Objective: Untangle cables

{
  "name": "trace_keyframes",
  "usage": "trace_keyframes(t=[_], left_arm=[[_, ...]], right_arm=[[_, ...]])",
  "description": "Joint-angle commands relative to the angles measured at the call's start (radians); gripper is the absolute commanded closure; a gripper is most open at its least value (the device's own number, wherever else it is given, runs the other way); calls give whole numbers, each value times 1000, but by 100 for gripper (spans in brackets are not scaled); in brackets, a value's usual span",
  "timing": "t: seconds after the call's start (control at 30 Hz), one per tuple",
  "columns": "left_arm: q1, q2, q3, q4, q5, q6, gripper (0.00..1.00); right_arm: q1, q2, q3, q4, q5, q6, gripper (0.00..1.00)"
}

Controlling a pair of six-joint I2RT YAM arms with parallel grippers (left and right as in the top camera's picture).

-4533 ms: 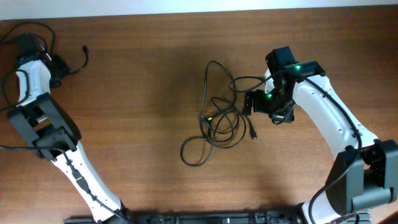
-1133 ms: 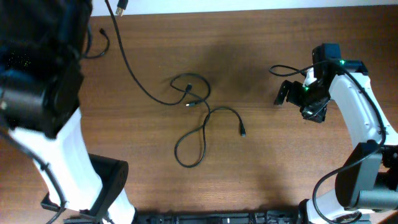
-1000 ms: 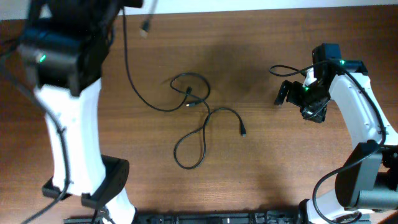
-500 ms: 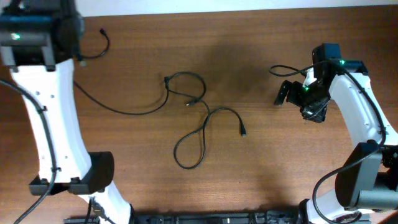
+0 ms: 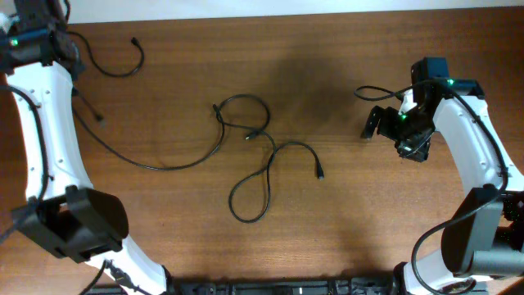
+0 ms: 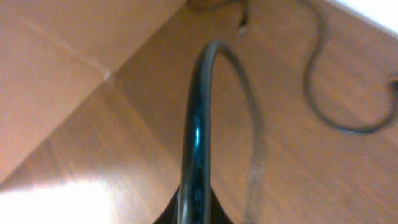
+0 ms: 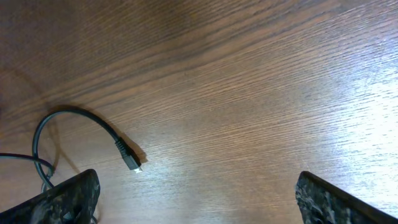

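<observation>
The cables (image 5: 250, 135) lie loose around table centre: a small tangle just toward 11 o'clock, a loop (image 5: 250, 197) sagging to 6, and one plug (image 5: 319, 173) out at 3 of that loop. Versus half a second back, we see the long strand (image 5: 155, 164) dragged further toward 9 o'clock with its belly lower and wider, while loop and plug haven't moved. A short cord (image 5: 123, 67) sits apart at 11 o'clock near the far edge. The left arm (image 5: 45, 123) has swung out to the 10 o'clock corner and stretches up along the table's left side. The left gripper (image 6: 194, 213) is pressed together, pinching the long strand, which arcs up out of it in the wrist view. The right arm (image 5: 467, 139) is unchanged at 3 o'clock, elbow bent. The right gripper (image 5: 373, 123) is spread wide, pointing toward 9, holding nothing over bare table (image 5: 368, 229). We note a green light (image 5: 401, 115) on its wrist.
</observation>
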Motion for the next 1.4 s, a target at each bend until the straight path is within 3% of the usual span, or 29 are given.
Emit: trace_keyframes(t=[0.0, 0.13, 0.2, 0.23, 0.3, 0.33, 0.4, 0.5, 0.6, 0.67, 0.7, 0.87, 1.17, 1.27, 1.37], left_arm=[[79, -8, -136, 147, -21, -22, 97], [158, -7, -240, 253, 9, -63, 79], [207, -7, -253, 232, 147, -62, 29], [212, -7, -253, 219, 206, -62, 27], [219, -6, -254, 188, 341, -62, 5], [219, -6, -256, 193, 357, -62, 1], [219, -6, -256, 220, 358, -47, 1], [219, -5, -256, 212, 427, 87, 1], [214, -5, -275, 106, 750, 103, 1], [185, -5, -336, 80, 1003, 222, 1], [164, -5, -370, 70, 1038, 254, 1], [-8, -5, -542, 63, 1033, 384, 4], [-357, -5, -595, 106, 741, 400, 6], [-429, -5, -596, 120, 738, 400, 16], [-498, -5, -602, 143, 719, 400, 12]], right_arm=[[0, -12, 4, 0, 5, -11, 2], [0, -12, 4, 0, 5, -11, 2], [0, -12, 4, 0, 5, -11, 2], [0, -12, 4, 0, 5, -11, 2], [0, -12, 4, 0, 5, -11, 2], [0, -12, 4, 0, 5, -11, 2], [0, -12, 4, 0, 5, -11, 1], [0, -12, 4, 0, 5, -11, 2], [0, -12, 4, 4, 5, -11, 2], [0, -12, 4, 4, 5, -11, 1], [0, -12, 4, 4, 5, -11, 2], [0, -12, 4, 19, 5, -11, 2], [0, -12, 4, 26, 5, -11, 2], [0, -12, 4, 26, 5, -11, 1], [0, -12, 4, 25, 5, -11, 2]])
